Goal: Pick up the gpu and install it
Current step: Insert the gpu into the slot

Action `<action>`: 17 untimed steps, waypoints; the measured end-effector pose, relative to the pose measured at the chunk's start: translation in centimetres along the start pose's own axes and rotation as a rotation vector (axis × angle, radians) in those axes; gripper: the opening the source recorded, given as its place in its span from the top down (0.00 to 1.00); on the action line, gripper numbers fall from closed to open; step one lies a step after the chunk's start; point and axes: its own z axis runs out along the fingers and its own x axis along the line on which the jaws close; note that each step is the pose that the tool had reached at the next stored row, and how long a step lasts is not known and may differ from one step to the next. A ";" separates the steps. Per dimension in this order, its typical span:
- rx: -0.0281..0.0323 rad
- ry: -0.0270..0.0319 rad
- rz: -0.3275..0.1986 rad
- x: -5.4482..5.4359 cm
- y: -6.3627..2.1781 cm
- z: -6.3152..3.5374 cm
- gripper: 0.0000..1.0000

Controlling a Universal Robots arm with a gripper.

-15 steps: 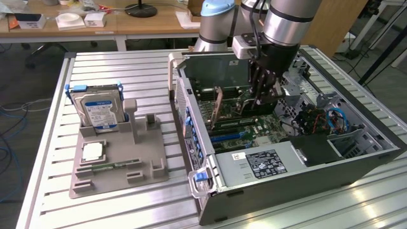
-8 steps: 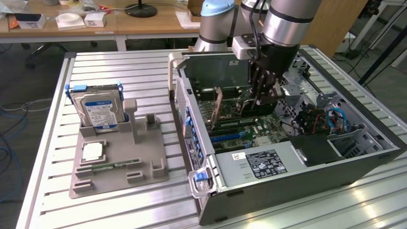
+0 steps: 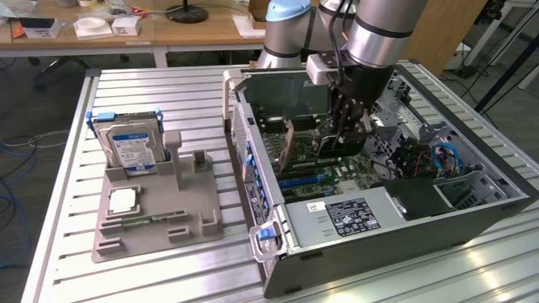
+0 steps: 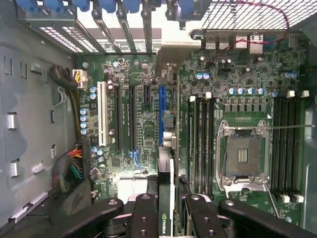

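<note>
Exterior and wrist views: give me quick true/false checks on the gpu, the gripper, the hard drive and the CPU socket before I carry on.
1. The gripper holds the gpu edge-on between its fingers. True.
2. The gripper is over the grey parts holder. False: it is down inside the open computer case.
3. The hard drive stands upright in the holder. True.
4. The gpu is aimed at the white slot. False: it lines up with the blue slot.
5. The CPU socket is empty. True.
</note>
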 end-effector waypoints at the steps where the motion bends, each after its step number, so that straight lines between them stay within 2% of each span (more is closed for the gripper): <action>1: 0.0002 -0.0001 0.000 0.0 0.03 0.11 0.74; 6: 0.0039 0.0001 -0.002 0.0 0.14 0.42 0.74; 17: 0.0044 -0.0002 -0.003 0.2 0.21 0.53 0.74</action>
